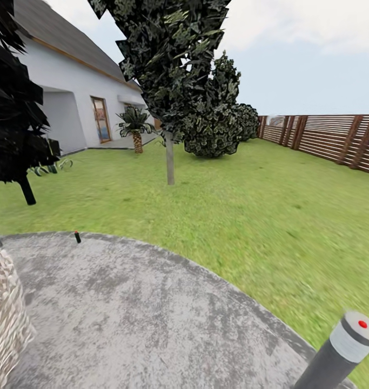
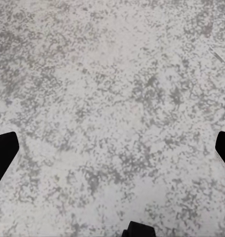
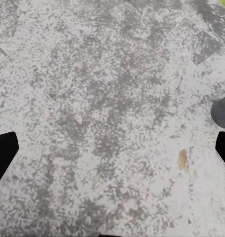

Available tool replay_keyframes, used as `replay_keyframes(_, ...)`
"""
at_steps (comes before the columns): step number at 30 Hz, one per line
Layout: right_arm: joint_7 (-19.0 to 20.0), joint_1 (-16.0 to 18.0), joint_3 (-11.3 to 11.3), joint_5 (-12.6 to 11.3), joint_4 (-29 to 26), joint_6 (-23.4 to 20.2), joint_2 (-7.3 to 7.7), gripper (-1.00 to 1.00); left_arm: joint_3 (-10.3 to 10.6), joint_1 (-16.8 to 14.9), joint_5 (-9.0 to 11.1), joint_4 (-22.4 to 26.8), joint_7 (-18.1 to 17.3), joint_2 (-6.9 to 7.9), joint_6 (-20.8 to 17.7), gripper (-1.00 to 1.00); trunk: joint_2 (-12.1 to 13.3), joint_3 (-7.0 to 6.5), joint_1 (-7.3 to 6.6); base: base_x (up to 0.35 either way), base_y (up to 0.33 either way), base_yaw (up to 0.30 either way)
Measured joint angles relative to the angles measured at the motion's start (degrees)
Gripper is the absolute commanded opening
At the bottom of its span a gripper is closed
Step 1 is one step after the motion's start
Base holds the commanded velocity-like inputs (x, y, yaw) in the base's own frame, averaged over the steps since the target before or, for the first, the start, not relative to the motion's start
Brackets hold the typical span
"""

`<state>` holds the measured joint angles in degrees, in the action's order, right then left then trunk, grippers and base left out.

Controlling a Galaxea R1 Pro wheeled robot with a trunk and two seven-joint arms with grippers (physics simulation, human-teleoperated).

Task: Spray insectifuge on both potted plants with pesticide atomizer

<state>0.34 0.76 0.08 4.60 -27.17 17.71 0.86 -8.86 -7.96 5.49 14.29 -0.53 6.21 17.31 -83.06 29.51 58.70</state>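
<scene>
Far across the stone, a small slim dark pesticide atomizer [image 1: 76,236], upright at the far rim of the round grey mottled stone patio [image 1: 152,313], right where the stone meets the green lawn [image 1: 249,216]; too small in the head view to make out label or spray head, beyond a reddish tip. Well apart from both grippers, touched by neither. Beyond it on the grass, a thin grey trunk under a dark leafy tree [image 1: 169,156], a dense dark rounded bush [image 1: 216,124] behind that, and a small palm [image 1: 134,128] near the white-walled house with a grey roof [image 1: 71,86]. Along the right, a brown slatted wooden fence [image 1: 335,138] bounding the lawn. At the left edge, a black-foliaged tree [image 1: 14,108] with striped long leaves [image 1: 49,168] low beside it, and nearer still a pale woven wicker-like shape [image 1: 6,319] on the patio. Close at the lower right, a grey bollard lamp with a red dot [image 1: 343,348], tilted in the view. Left gripper [image 2: 112,148] held over bare speckled stone, dark fingers [image 2: 3,153] spread wide to either edge of the left wrist view, nothing between them. Right gripper [image 3: 112,153] likewise spread wide and empty over the stone, with a rounded grey shape [image 3: 222,111] beside one finger and a sliver of green at the corner
</scene>
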Motion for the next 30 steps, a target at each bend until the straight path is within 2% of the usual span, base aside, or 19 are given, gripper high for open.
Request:
replay_keyframes(11,-0.2,0.0,-0.3,-0.1,0.1,0.1,-0.08,1.00,0.0,0.0,0.0,0.0,0.0,0.02,0.0,1.00,0.0,0.68,0.00,0.339,0.000,0.149)
replay_keyframes(30,-0.2,0.0,-0.4,-0.1,0.2,0.1,-0.08,1.00,0.0,0.1,0.0,0.0,0.0,0.10,0.0,1.00,0.0,1.99,0.00,0.339,0.000,0.208)
